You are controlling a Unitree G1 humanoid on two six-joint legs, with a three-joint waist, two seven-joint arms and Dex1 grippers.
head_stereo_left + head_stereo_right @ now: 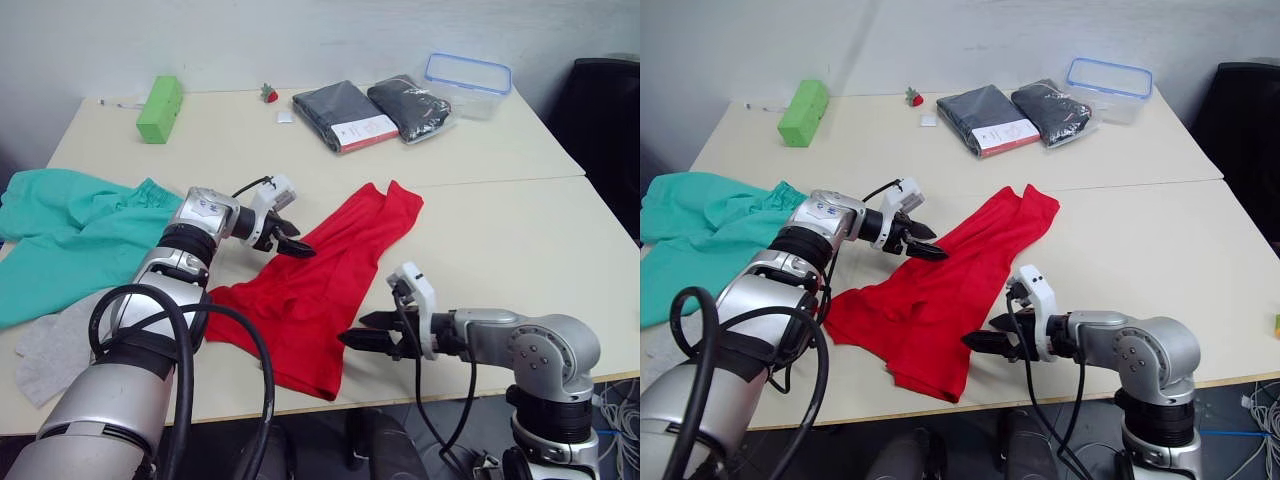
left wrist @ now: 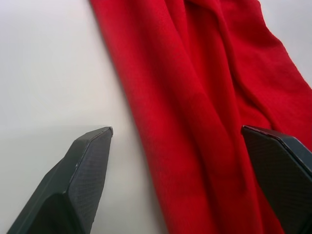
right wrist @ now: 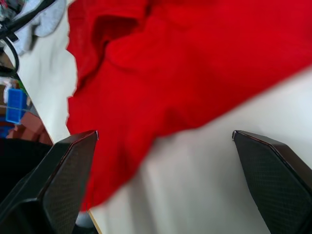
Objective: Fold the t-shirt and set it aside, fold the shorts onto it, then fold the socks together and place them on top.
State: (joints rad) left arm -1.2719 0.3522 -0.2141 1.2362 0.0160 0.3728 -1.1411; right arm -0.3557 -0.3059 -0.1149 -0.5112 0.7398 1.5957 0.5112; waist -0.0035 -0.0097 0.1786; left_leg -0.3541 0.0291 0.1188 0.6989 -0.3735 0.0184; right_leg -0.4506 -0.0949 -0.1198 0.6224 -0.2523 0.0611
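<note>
Both grippers spread, gripping nothing: left gripper [image 1: 290,240] at the t-shirt [image 1: 320,285]'s far-left edge, right gripper [image 1: 365,338] at its near-right edge. T-shirt only bunched lengthwise, long axis running diagonal, near-left to far-right. Shorts [image 1: 60,235] and socks [image 1: 55,345] left of it, untouched. Folding barely begun.

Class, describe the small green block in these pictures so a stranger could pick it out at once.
Start at the beige table and go to its far left corner by the wall. The green block stands there alone, across from the dark packaged garments. Unlike the teal shorts nearer the robot, it is a rigid, light green box shape, not cloth.
</note>
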